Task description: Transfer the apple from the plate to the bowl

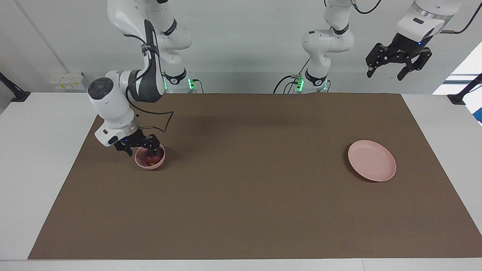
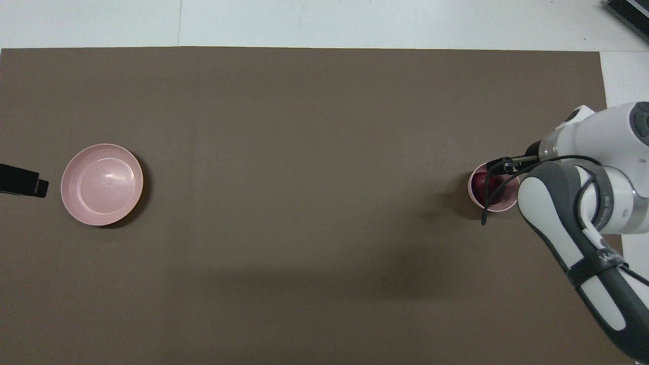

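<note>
The dark red apple (image 1: 151, 161) lies inside the small pink bowl (image 1: 145, 164) toward the right arm's end of the table. My right gripper (image 1: 141, 151) is low over the bowl's rim; it looks open, with its fingers above the bowl. In the overhead view the right arm covers a small part of the bowl (image 2: 499, 207), and most of the apple (image 2: 479, 185) shows. The wide pink plate (image 1: 372, 160) lies bare toward the left arm's end. My left gripper (image 1: 399, 60) waits open, high up, off the mat.
A brown mat (image 1: 241, 195) covers the table between the bowl and the plate (image 2: 101, 184). The left gripper's tip (image 2: 23, 181) shows at the edge of the overhead view beside the plate. A loose black cable (image 1: 165, 120) hangs from the right arm.
</note>
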Controlling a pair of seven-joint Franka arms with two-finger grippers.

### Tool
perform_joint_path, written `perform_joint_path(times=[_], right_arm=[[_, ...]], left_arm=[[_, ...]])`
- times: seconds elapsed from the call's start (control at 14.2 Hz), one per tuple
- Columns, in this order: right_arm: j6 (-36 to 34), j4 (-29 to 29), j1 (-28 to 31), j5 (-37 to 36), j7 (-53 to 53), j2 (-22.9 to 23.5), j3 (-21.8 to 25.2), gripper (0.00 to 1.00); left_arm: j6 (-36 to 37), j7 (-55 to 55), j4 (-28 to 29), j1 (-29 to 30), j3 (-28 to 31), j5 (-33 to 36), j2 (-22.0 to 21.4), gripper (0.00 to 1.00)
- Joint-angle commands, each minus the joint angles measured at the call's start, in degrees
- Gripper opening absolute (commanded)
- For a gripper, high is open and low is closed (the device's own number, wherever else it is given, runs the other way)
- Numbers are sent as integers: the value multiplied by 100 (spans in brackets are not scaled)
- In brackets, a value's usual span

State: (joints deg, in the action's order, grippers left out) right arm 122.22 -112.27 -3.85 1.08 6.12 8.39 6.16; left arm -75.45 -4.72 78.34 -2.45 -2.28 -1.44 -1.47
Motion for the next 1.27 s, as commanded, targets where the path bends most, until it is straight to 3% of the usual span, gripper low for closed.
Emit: perform_joint_path(times=[0.0, 0.28, 0.85, 0.99, 1.2], right_arm=[[-522, 214, 42, -231, -224, -389, -36, 100], [-1751, 792, 112, -248, -374, -996, -28, 100], [-3871, 2647, 139, -134, -348, -1155, 218, 100], [-3908, 2701, 139, -117, -357, -1199, 227, 100], [-3838, 2158, 69, -257, -505, -1532, 175, 100]], left_arm=[[75, -64, -20, 139, -62, 3, -64, 100], [75, -64, -20, 140, -35, 3, -64, 100], [75, -64, -20, 140, -35, 3, -55, 100], [75, -64, -20, 140, -35, 3, -64, 100], [75, -64, -20, 140, -35, 3, -64, 100]])
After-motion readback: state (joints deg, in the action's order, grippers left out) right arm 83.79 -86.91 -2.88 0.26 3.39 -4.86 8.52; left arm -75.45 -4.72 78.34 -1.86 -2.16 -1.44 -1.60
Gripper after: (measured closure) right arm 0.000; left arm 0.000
